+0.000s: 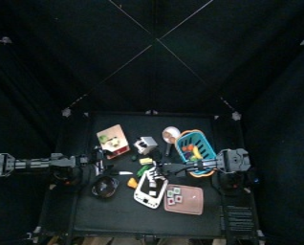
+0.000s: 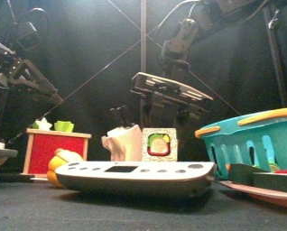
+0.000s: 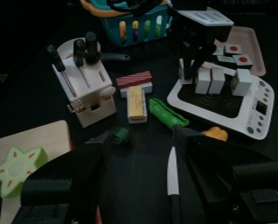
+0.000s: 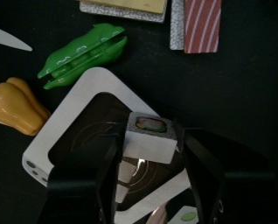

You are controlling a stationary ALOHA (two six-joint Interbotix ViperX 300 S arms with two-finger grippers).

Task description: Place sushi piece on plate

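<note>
My right gripper (image 4: 153,162) is shut on the sushi piece (image 4: 149,129), a small white block with a dark, colourful top. It holds the piece just over the white slab with black blotches (image 4: 77,109). In the top view this gripper (image 1: 159,173) reaches left across the table's middle. The pinkish-tan plate (image 1: 186,201) lies at the front, right of the slab, and some small pieces lie on it. It also shows in the left wrist view (image 3: 253,44). My left gripper (image 3: 153,175) is open and empty, well above the table at the left (image 1: 103,180).
A blue basket (image 1: 193,148) stands at the back right. A green pea pod, a yellow piece (image 4: 13,103), a knife (image 3: 173,171), a white rack (image 3: 83,79) and a red box (image 2: 56,149) crowd the table around the slab.
</note>
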